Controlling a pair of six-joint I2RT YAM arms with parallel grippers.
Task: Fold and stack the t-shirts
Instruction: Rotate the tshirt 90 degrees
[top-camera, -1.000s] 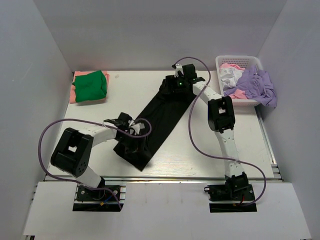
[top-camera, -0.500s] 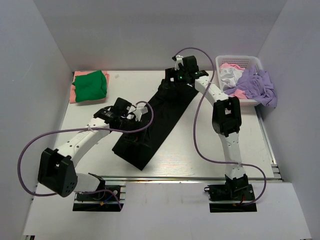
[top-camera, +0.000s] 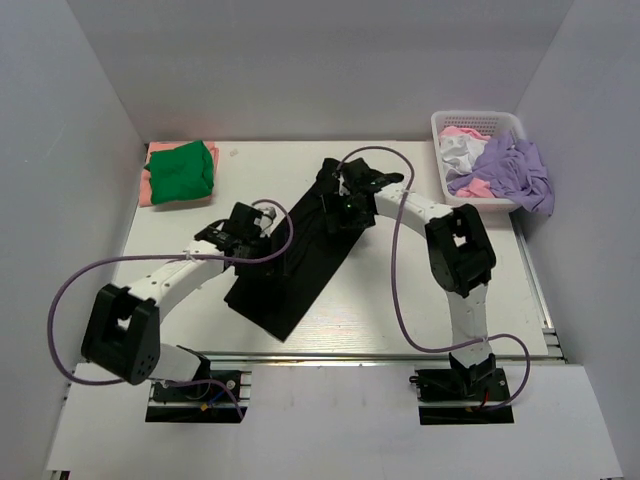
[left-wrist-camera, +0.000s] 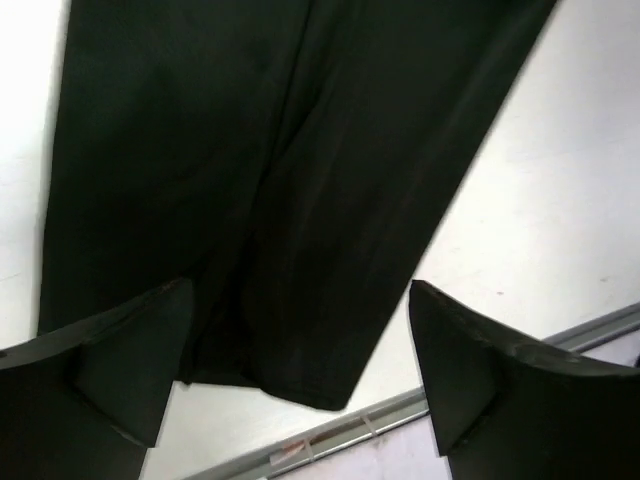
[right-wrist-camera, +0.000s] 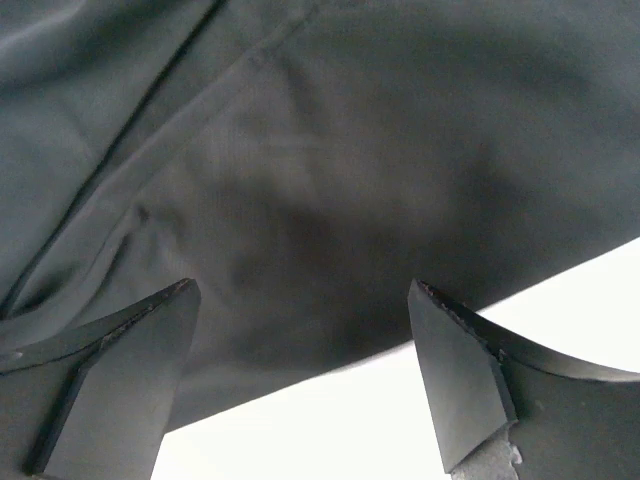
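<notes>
A black t-shirt (top-camera: 300, 270) lies folded into a long strip, running diagonally from the far middle of the table to the near left. My left gripper (top-camera: 268, 245) hovers open and empty over the strip's left edge. The left wrist view shows its open jaws (left-wrist-camera: 298, 300) above the shirt's near end (left-wrist-camera: 300, 200). My right gripper (top-camera: 335, 207) is open and empty over the strip's far part. In the right wrist view (right-wrist-camera: 300, 290) the black cloth (right-wrist-camera: 320, 150) lies just beyond the fingertips. A folded green t-shirt (top-camera: 182, 170) sits on a salmon-pink one (top-camera: 148, 185) at the far left.
A white lattice basket (top-camera: 478, 122) stands at the far right, holding lavender (top-camera: 512, 165), white (top-camera: 458, 152) and pink (top-camera: 462, 133) shirts; the lavender one hangs over its rim. A metal rail (left-wrist-camera: 420, 405) runs along the table's near edge. White walls enclose the table.
My left gripper has moved up and a little to the left, still over the shirt's near part. My right gripper has come nearer from the far end and now sits over the strip's far part.
</notes>
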